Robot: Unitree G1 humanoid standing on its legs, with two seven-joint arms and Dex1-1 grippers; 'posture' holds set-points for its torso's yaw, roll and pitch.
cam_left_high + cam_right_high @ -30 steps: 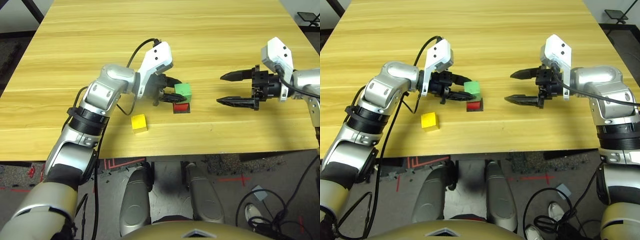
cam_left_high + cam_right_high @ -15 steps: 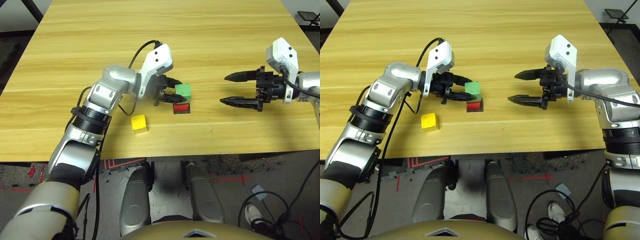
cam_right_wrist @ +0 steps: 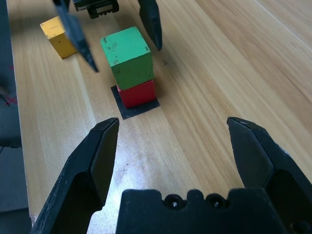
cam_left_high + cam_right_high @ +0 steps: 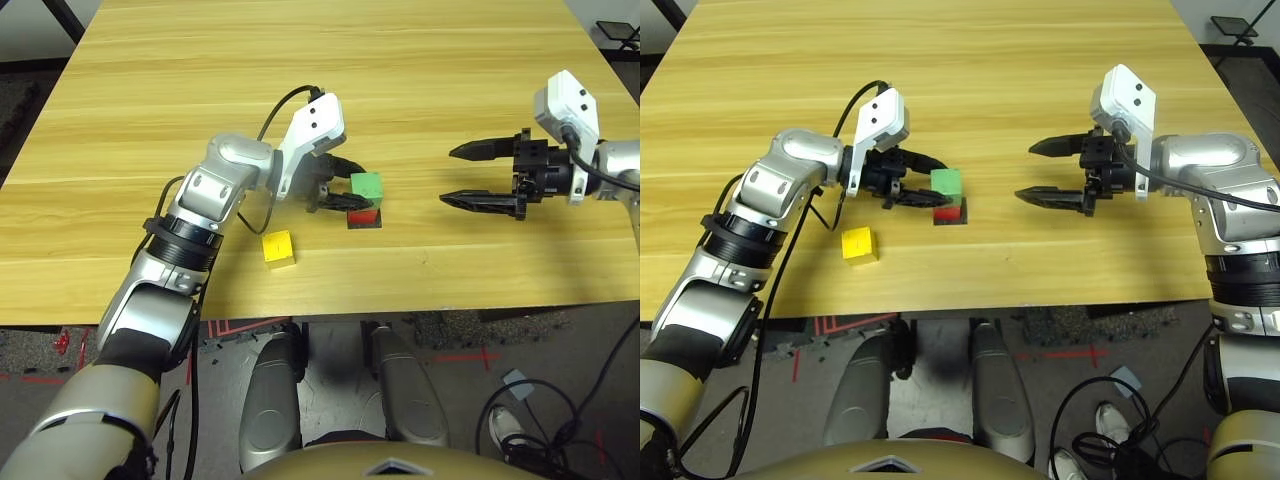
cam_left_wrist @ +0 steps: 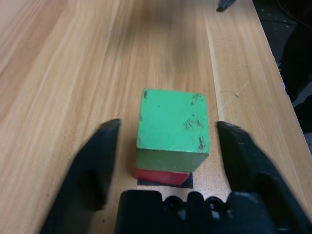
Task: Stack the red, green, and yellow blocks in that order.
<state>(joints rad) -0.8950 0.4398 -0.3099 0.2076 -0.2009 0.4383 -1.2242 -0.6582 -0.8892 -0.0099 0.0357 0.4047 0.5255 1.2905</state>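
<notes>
Nearby, yellow block (image 4: pixel 279 247) lies free; both fingers spread, green block (image 5: pixel 172 126) between the left's.

A broad desk (image 4: pixel 330 60) of pale yellow wood with long straight grain lines spans most of the head views, its front edge running across the lower part of each. A flat black square patch (image 3: pixel 138 106) lies on the desk top. Below the front edge is a dark grey speckled floor (image 4: pixel 560 340), marked with strips of red tape (image 4: pixel 232 326) and a red tape cross (image 4: pixel 468 358). Black cables (image 4: pixel 540 405) loop over the floor at the right. A pale square scrap (image 4: pixel 518 386) lies beside them. Past the desk's far right corner stands a dark folding frame (image 4: pixel 618 32). The light is even, with soft shadows.
</notes>
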